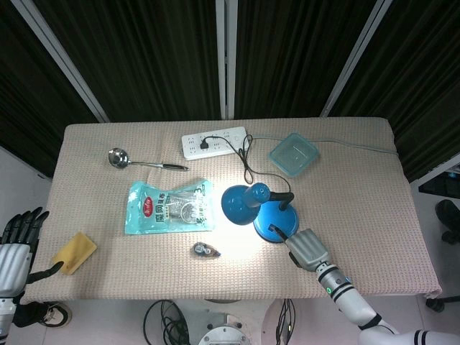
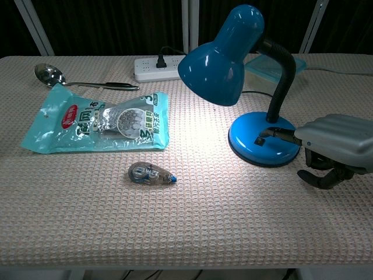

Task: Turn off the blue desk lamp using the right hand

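The blue desk lamp (image 1: 277, 221) stands mid-table with its shade (image 2: 221, 55) bent toward the left, and it casts a bright patch of light on the cloth. Its black switch (image 2: 259, 140) sits on top of the round base (image 2: 250, 149). My right hand (image 2: 335, 146) lies just right of the base, one finger stretched out with its tip at the switch and the rest curled in. From the head view the right hand (image 1: 307, 248) sits at the base's near edge. My left hand (image 1: 14, 248) hangs off the table's left edge, fingers spread, holding nothing.
A yellow sponge (image 1: 72, 252) lies by the left hand. A teal snack bag (image 1: 170, 207), a correction tape (image 1: 205, 250) and a metal spoon (image 1: 144, 161) lie left of the lamp. Behind it are a white power strip (image 1: 214, 143) and a teal-lidded container (image 1: 293, 154).
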